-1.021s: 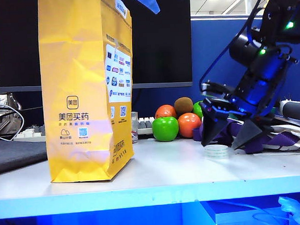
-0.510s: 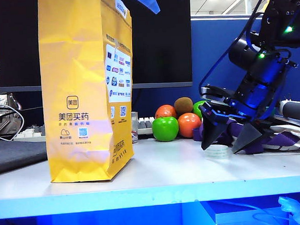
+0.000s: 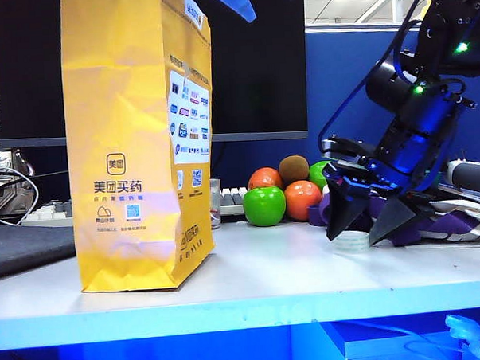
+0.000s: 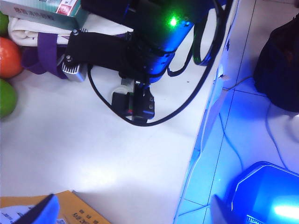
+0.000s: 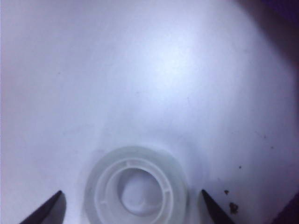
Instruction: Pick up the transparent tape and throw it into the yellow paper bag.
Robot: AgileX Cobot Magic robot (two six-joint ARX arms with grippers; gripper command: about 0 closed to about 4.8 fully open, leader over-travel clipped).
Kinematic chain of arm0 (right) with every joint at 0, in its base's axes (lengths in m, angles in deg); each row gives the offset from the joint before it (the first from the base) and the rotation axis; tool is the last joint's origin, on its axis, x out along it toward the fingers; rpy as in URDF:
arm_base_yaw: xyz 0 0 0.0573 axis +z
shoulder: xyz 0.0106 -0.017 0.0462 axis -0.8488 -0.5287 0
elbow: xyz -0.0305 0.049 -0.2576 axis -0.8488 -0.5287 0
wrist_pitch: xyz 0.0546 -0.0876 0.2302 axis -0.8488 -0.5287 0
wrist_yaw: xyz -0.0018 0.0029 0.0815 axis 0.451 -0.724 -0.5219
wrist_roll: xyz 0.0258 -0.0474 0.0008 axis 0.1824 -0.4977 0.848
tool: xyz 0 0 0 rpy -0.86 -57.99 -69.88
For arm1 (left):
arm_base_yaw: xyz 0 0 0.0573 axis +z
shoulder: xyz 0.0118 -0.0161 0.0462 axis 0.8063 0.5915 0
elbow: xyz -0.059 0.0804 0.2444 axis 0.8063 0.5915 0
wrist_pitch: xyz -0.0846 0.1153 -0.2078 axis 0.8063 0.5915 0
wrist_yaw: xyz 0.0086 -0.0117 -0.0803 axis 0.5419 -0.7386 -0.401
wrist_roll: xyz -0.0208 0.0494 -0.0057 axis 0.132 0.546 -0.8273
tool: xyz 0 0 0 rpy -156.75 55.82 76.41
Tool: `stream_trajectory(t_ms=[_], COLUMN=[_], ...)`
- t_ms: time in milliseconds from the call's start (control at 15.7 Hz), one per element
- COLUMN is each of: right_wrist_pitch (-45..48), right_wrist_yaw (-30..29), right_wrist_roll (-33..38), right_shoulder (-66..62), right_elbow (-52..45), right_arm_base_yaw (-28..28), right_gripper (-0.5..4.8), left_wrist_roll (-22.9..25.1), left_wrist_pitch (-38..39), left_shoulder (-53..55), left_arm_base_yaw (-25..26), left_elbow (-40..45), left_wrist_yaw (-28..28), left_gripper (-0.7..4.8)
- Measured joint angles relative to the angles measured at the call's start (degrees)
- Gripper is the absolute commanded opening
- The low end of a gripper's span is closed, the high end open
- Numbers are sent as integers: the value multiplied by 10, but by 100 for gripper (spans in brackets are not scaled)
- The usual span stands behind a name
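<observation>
Right tool (image 3: 359, 234) straddles tape (image 5: 136, 186); left tool (image 4: 128, 212) high.

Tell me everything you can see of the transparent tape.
The transparent tape is a small, low, round roll of whitish, translucent plastic-looking material, with a ribbed inner core ring around a hollow centre. It lies flat on the white table, towards its right end in the exterior view, in front of the purple straps. The right tool straddles it, one dark fingertip on each side with a gap left to the roll; whether either touches it cannot be told. Only the table visibly touches it.
</observation>
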Motion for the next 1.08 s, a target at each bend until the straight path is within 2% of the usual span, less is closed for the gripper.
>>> stream_trajectory(t_ms=[446, 829, 1021, 1084], right_wrist_pitch=[5, 4, -16, -38], right_wrist_yaw=[0, 0, 0, 0], right_wrist_roll=[3, 7, 7, 7], right_shoulder=[0, 0, -1, -1], right_elbow=[0, 19, 65, 107], right_arm_base_yaw=[0, 0, 0, 0], right_gripper=[242, 237, 237, 237], left_wrist_roll=[-10, -10, -11, -11], left_wrist_pitch=[0, 3, 3, 5], left_shoulder=[0, 0, 0, 0], left_arm_base_yaw=[0, 0, 0, 0], left_elbow=[0, 0, 0, 0], left_wrist_yaw=[0, 0, 0, 1], left_gripper=[431, 431, 431, 431])
